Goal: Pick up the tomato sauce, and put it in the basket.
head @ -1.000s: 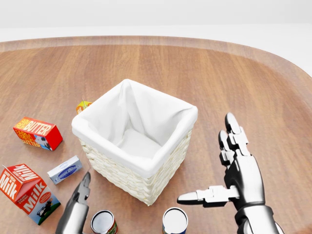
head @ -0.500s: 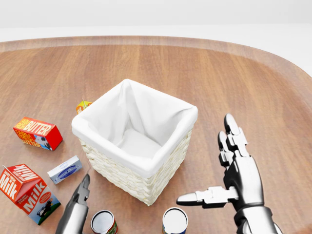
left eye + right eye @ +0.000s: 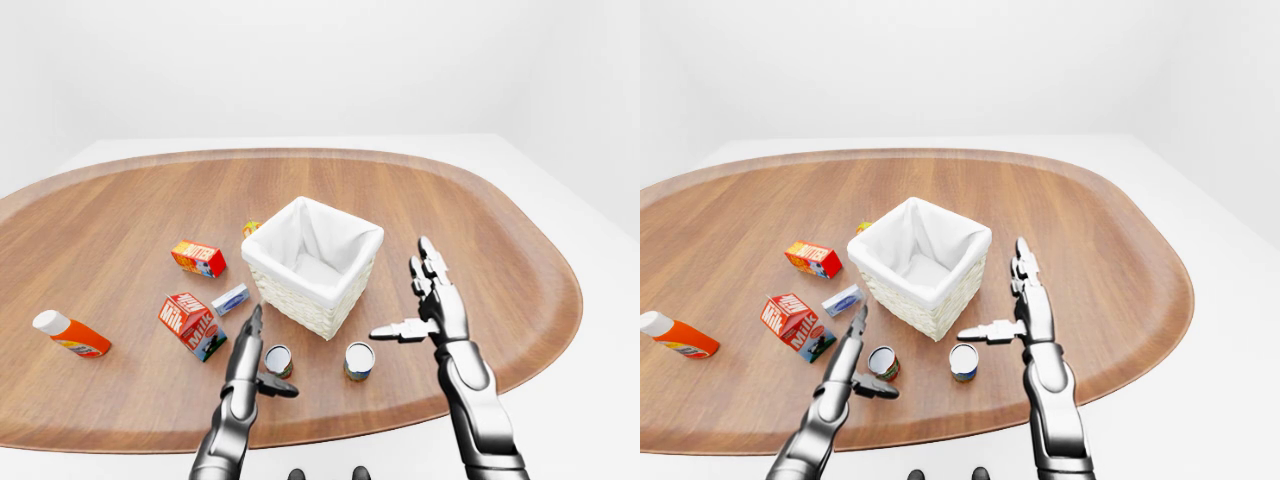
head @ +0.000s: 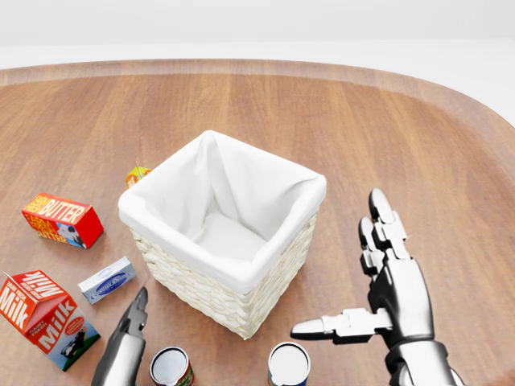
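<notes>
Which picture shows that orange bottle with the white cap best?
The left-eye view: the orange bottle lies whole on the table's left side. The right-eye view cuts its cap at the left edge. The head view misses it entirely.

The tomato sauce is a small round tin can with a red label and a pale flat lid [image 4: 170,367]. It stands upright on the wooden surface [image 4: 386,129], close to the surface edge at the bottom of the head view. The square basket of pale woven wicker with a white cloth lining [image 4: 193,285] stands upright near the middle of the surface, one corner turned toward that same edge. It is open and empty. The can stands just beside it, not touching.
</notes>
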Controlling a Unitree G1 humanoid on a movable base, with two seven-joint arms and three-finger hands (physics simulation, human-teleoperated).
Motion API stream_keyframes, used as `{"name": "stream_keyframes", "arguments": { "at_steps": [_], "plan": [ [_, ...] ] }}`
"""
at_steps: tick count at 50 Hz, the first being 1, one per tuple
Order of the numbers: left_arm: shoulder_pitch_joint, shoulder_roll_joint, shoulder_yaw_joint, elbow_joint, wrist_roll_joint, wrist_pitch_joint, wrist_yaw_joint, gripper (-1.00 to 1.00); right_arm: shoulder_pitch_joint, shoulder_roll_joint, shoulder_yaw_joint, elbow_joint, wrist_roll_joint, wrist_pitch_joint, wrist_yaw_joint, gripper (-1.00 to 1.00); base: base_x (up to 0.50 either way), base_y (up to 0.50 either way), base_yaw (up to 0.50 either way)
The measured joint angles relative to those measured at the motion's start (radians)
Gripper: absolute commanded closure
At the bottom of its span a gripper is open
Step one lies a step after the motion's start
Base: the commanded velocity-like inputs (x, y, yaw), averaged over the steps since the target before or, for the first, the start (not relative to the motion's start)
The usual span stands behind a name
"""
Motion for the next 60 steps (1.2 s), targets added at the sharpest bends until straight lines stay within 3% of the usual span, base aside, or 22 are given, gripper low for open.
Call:
{"name": "stream_keyframes", "arguments": {
  "at_steps": [60],
  "plan": [
    [-0.072, 0.004, 0.003, 0.136, -0.01, 0.0, 0.033, -1.0, 0.004, 0.001, 0.003, 0.008, -0.004, -0.011, 0.0, -1.0, 0.0, 0.0, 0.0]
  ]
}}
